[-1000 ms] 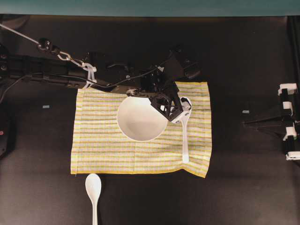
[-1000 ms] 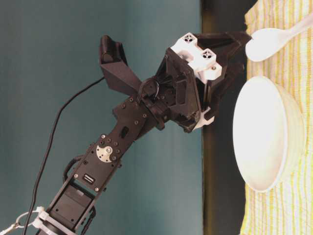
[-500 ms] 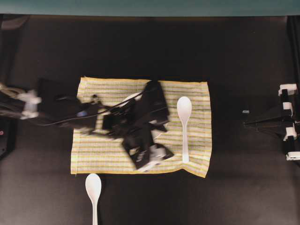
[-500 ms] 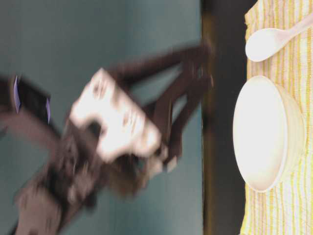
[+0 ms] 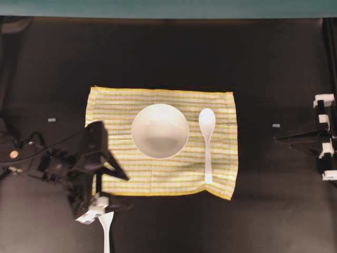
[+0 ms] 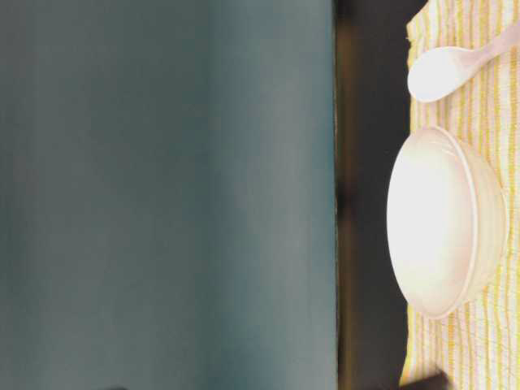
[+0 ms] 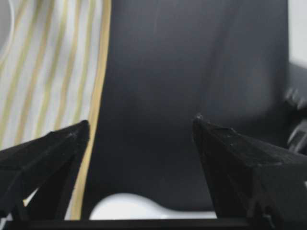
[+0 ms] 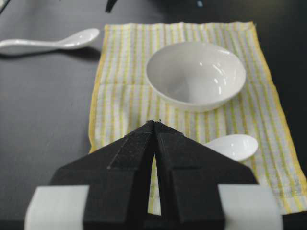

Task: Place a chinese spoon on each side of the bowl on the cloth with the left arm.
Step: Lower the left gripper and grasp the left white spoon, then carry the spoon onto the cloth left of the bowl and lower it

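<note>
On the cloth [image 5: 158, 179], the bowl [image 5: 159, 130] sat near the middle, and one spoon [image 5: 207, 138] lay just beside it at three o'clock, bowl end toward twelve and handle toward six. That side looked finished. A second earlier the left end effector [image 5: 93, 206] had been hovering over that spoon's head at the bowl's rim; since then the left arm [image 5: 63, 163] had swung across the cloth and out to about seven o'clock from the bowl, off the cloth's near corner.

At that spot the left end effector hung over the head of the second spoon [image 5: 106, 232], which lay on the bare desk [image 5: 274, 211] with its handle running toward six. In the left wrist view its fingers [image 7: 45, 153] stood wide apart with nothing between them, the spoon's white head [image 7: 129, 208] low in the gap and the cloth's yellow hem [image 7: 93, 115] running off at eleven.

So the first placement seemed done and the second pick not yet made; the nine o'clock side of the bowl was bare cloth, awaiting that spoon.

The right end effector [image 8: 156, 132] rested with its fingers pressed together, holding nothing.
</note>
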Controlling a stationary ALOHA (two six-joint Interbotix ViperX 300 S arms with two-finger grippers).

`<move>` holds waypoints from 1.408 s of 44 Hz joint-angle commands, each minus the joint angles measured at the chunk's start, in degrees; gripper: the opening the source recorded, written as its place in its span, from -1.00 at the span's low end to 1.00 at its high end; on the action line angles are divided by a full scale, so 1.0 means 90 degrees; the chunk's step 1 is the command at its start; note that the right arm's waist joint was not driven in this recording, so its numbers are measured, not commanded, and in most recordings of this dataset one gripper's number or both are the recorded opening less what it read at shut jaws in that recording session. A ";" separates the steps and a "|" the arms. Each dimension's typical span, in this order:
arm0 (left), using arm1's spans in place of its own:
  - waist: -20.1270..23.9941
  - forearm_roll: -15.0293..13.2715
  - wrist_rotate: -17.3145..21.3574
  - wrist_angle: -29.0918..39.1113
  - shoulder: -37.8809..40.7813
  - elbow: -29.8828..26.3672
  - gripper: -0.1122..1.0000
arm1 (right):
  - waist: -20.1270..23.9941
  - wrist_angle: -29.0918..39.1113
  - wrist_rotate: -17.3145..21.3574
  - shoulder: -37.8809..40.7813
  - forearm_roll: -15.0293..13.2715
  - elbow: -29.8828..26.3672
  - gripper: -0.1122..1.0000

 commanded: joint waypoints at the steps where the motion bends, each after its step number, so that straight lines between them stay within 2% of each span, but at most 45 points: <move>1: -0.0010 0.0020 -0.0195 -0.0088 0.0010 0.0215 0.70 | 0.0000 -0.0020 -0.0020 0.0029 0.0010 -0.0029 -0.81; 8: -0.0039 0.0020 -0.0898 -0.0430 0.0439 0.0430 0.70 | 0.0000 -0.0029 -0.0010 0.0020 0.0000 -0.0020 -0.81; 13: -0.0107 0.0020 -0.1113 -0.0479 0.0742 0.0459 0.70 | 0.0000 -0.0029 0.0000 0.0029 0.0000 -0.0010 -0.81; 27: -0.0684 0.0020 -0.1406 -0.0479 0.0840 0.0498 0.69 | 0.0000 -0.0029 0.0000 0.0020 0.0000 0.0000 -0.81; 41: -0.0762 0.0020 -0.1416 -0.0479 0.0840 0.0498 0.63 | 0.0000 -0.0049 0.0000 -0.0010 0.0000 0.0010 -0.81; 50: -0.0742 0.0020 -0.1396 -0.0420 0.0840 0.0537 0.23 | 0.0000 -0.0049 0.0000 0.0000 0.0000 0.0010 -0.81; 52: -0.0713 0.0020 -0.1396 -0.0352 0.0840 0.0527 -0.03 | 0.0000 -0.0049 0.0000 -0.0010 0.0000 0.0010 -0.81; 57: -0.0693 0.0020 -0.1396 -0.0039 0.0850 0.0439 -0.49 | 0.0000 -0.0049 0.0000 -0.0010 0.0010 0.0010 -0.81; 60: -0.0684 0.0020 -0.1338 0.0176 0.0850 0.0371 -0.71 | 0.0010 -0.0049 0.0000 -0.0020 0.0000 0.0010 -0.81; 62: -0.0674 0.0020 -0.1309 0.0303 0.0840 0.0313 -0.71 | 0.0000 -0.0049 0.0000 -0.0020 0.0000 0.0010 -0.81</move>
